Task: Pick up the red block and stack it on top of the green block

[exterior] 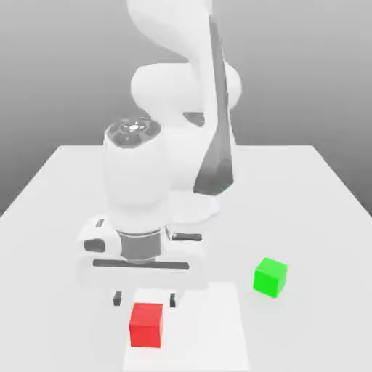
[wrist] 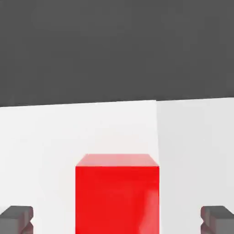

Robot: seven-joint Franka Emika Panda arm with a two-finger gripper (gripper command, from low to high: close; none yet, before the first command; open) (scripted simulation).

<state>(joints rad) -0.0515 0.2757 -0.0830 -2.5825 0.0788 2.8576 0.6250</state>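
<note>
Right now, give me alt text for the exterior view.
A white robot arm's open hand hangs just above a red cube-shaped block on a white table. A green cube-shaped block sits apart on the exterior view's right.

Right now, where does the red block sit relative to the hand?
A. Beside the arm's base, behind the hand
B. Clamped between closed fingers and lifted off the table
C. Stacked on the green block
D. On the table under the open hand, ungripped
D: the red block rests on the table below the open hand, fingers spread clear of its sides; the green block stands apart, bare.
</note>
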